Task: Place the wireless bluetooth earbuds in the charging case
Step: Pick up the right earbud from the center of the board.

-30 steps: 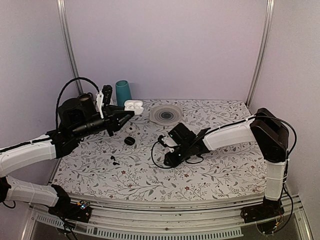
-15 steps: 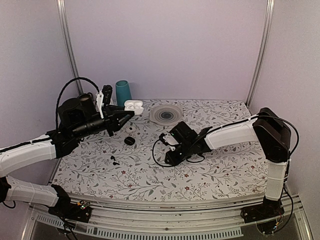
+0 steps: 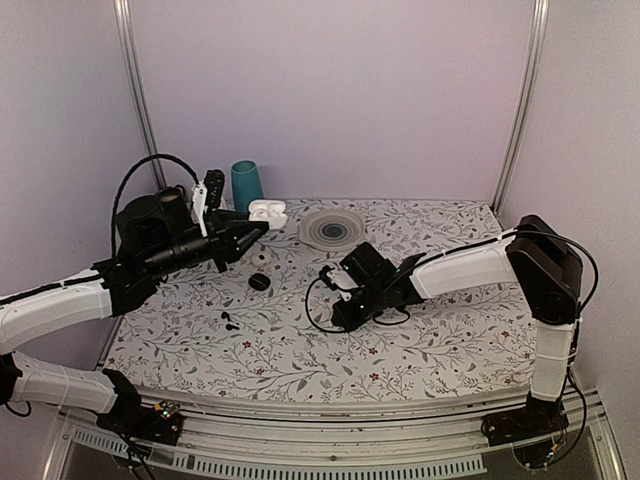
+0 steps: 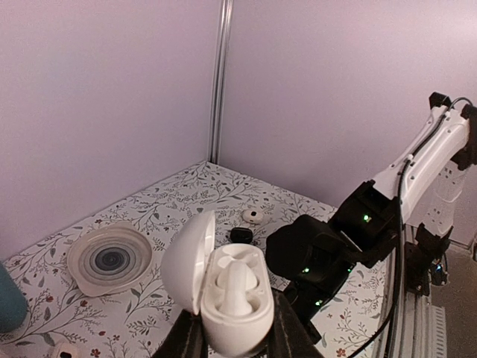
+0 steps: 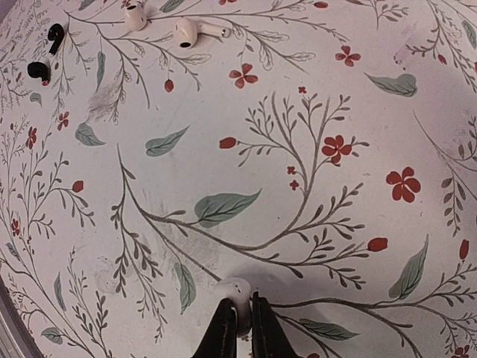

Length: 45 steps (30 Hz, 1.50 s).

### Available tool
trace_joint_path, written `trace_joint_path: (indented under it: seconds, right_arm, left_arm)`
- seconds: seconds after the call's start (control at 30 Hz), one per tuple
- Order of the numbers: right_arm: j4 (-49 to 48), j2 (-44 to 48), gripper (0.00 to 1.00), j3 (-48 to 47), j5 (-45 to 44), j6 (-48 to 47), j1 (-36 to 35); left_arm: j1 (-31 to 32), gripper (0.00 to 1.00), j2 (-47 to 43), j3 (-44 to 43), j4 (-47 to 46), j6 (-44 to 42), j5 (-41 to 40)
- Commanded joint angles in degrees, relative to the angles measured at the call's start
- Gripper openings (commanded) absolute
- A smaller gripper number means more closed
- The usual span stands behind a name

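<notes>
I held the open charging case (image 4: 223,294) in my left gripper (image 4: 235,339), right gripper (image 5: 240,330) pinched a white earbud (image 5: 235,292) on the table (image 5: 223,149).

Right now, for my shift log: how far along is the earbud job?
Done: one white earbud appears seated in the open white charging case, gripped by the left pincer. In hand: the right pincer is shut on a second white earbud. Left: seating it, plus loose white earbuds and black earbuds.
</notes>
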<state>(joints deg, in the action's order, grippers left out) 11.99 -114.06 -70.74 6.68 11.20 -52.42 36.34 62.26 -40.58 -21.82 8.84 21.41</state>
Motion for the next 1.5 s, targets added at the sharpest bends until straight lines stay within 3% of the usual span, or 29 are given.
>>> trace_joint_path:
  seconds: [0.0, 0.33, 0.8, 1.07, 1.47]
  right_arm:
    - [-1.09, 1.74, 0.07, 0.78, 1.38, 0.55, 0.23]
    - [-1.87, 6.81, 0.03, 3.00, -0.99, 0.84, 0.43]
    - [0.27, 23.55, 0.03, 8.19, -5.73, 0.69, 0.57]
    - [5.02, 34.90, 0.03, 5.62, -6.20, -1.87, 0.52]
    - [7.35, 41.58, 0.03, -0.69, -3.95, -7.92, -4.20]
  left_arm:
    - [-0.83, 0.00, 0.05, -1.85, -0.54, 0.05, 0.45]
    - [-0.83, 0.00, 1.58, -1.86, -1.42, -1.33, 3.01]
    - [-2.36, 0.00, 9.42, -5.76, -4.78, -8.11, 20.86]
    - [-2.70, 0.00, 15.49, -10.95, -2.34, -10.74, 32.18]
    - [-2.37, 0.00, 19.25, -13.99, 1.20, -10.55, 36.77]
